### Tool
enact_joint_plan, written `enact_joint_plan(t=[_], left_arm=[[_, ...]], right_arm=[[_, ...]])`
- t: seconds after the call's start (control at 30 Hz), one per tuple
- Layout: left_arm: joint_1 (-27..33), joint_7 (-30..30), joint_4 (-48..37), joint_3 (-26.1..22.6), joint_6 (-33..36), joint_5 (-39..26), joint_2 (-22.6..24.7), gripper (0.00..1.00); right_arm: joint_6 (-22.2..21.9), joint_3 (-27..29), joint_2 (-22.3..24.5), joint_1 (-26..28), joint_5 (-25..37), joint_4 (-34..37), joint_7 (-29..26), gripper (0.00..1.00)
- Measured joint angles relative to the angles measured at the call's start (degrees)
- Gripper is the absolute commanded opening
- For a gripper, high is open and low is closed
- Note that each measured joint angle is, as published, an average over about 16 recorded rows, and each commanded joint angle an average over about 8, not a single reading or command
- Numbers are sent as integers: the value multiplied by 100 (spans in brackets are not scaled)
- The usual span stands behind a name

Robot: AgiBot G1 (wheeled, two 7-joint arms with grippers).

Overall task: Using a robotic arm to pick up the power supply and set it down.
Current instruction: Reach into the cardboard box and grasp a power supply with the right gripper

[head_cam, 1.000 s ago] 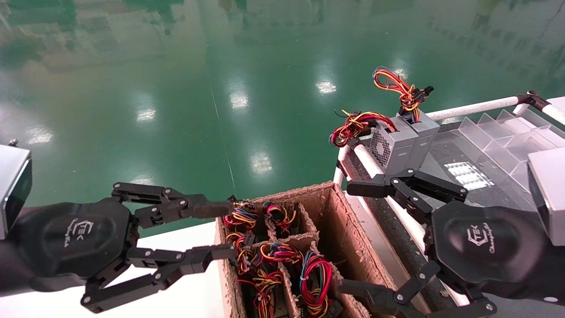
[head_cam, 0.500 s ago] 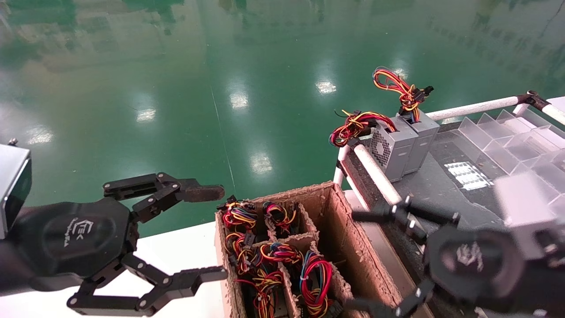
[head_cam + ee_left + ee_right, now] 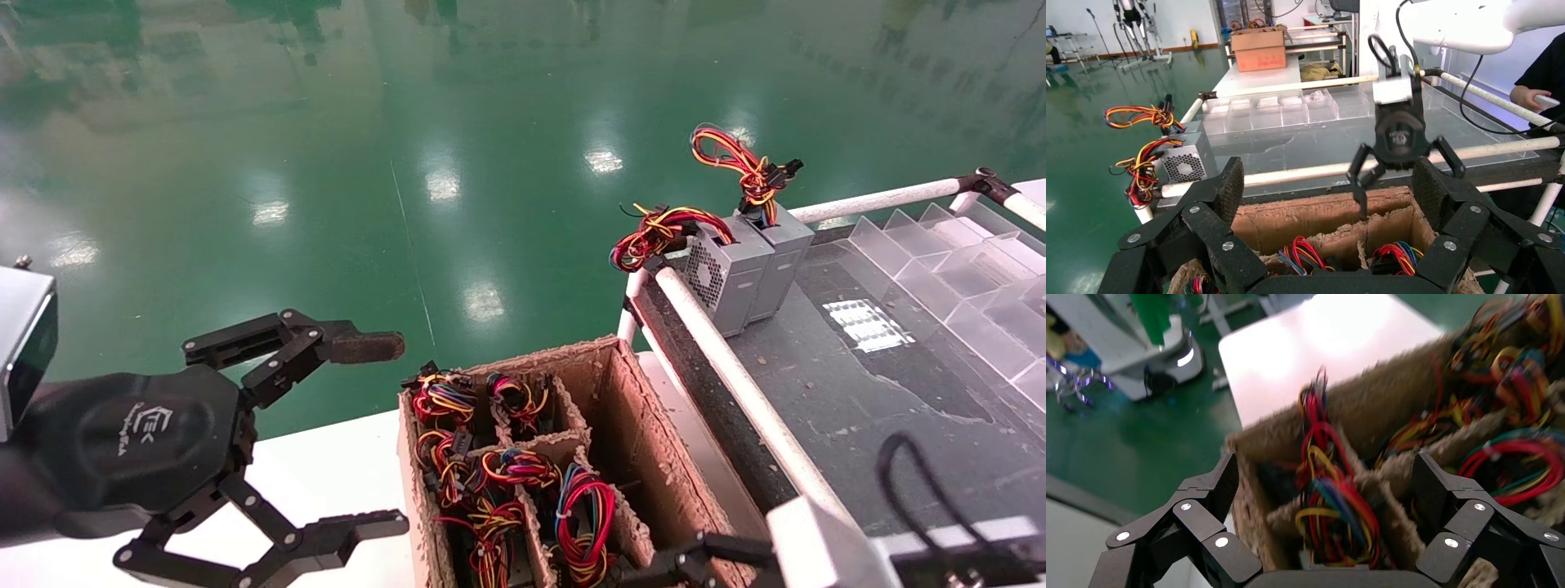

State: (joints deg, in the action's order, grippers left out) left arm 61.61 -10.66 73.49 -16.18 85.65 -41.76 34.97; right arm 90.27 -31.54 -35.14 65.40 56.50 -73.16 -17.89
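A cardboard box (image 3: 621, 384) holds several power supplies; only their wire bundles show, the grey bodies are hidden in the compartments. In the right wrist view one power supply's bundle of red, yellow and blue wires (image 3: 1333, 502) sits straight under my right gripper (image 3: 1327, 478), whose jaws are spread wide with nothing held. In the head view only one right finger (image 3: 695, 559) and the wrist box (image 3: 817, 539) show, at the box's near right. My left gripper (image 3: 402, 434) hangs wide open and empty at the box's left edge. From the left wrist view (image 3: 1329, 187) it faces the right gripper (image 3: 1412, 196) across the box.
Two grey supplies stand on the black table at the right: one with a vent face (image 3: 727, 273) and one beside it (image 3: 784, 245). A white rail (image 3: 735, 367) runs between box and table. Clear dividers (image 3: 940, 261) lie farther right. A white table (image 3: 327, 474) lies under the left gripper.
The right gripper left the black table near the grey boxes and dropped to the box's near end, mostly out of the head view. The left gripper opened wider and drew back slightly.
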Motion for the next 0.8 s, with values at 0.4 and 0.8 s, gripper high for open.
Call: enact_joint_plan(t=[0.4,0.8], left_arm=[[1,3,0,-5,-2,3,-2,100],[2,5,0,-10,-4,7,-4,100]], right_arm=[[-103,-565,-122,205,499,98,401,0],[-335,-677,-246,172,692,175,762,0]])
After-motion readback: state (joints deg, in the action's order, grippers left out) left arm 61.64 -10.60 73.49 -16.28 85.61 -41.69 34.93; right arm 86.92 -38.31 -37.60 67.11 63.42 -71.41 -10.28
